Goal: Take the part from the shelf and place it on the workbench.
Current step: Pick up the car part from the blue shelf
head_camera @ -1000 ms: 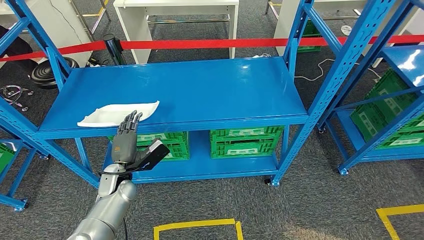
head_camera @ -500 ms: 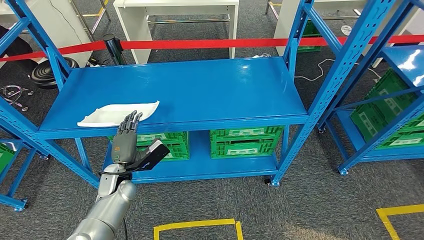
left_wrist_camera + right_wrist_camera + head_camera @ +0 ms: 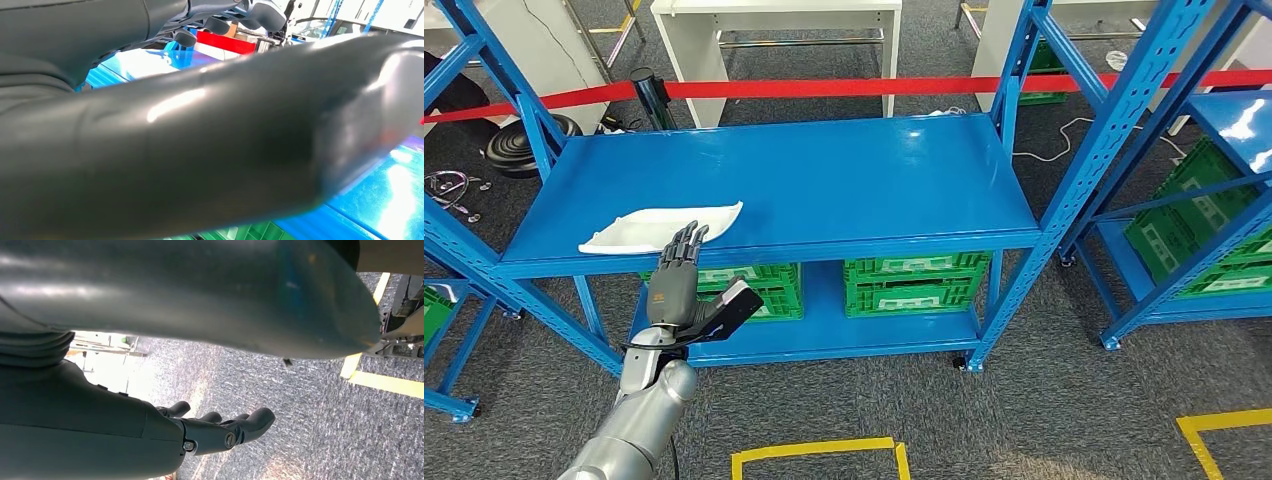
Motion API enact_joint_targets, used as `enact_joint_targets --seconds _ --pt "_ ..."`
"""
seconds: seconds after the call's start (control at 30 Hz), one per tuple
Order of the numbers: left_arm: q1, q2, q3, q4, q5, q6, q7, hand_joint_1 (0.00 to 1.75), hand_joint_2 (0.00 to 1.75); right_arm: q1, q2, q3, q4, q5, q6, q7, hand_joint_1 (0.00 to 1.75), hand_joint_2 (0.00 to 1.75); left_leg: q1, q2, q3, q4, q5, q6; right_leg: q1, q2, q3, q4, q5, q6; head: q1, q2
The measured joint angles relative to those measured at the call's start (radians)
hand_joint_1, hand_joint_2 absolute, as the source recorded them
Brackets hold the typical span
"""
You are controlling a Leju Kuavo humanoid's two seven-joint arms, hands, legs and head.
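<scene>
One flat white moulded part [image 3: 660,227] lies on the blue metal shelf [image 3: 824,185], just beyond the released left robot hand [image 3: 676,275]; slide fingers under its near edge before gripping

White part [image 3: 660,227] on a blue shelf [image 3: 844,180]; green crates [image 3: 914,283] below; red tape [image 3: 824,87]; grey carpet [image 3: 1044,400] with yellow lines [image 3: 814,452].

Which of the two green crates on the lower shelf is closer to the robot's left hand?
The left green crate, partly hidden behind the left hand; the right green crate sits clear of it.
</scene>
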Motion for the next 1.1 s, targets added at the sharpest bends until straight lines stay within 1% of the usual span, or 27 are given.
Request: enact_joint_targets --seconds 1.1 --pt "0.000 0.000 0.000 0.000 0.000 0.000 0.000 0.00 0.00 0.000 0.000 0.000 0.000 0.000 0.000 0.000 0.00 0.00 0.000 0.000 0.000 0.000 0.000 0.000 0.000 0.000 0.000 0.000 0.000 0.000 0.000 0.000"
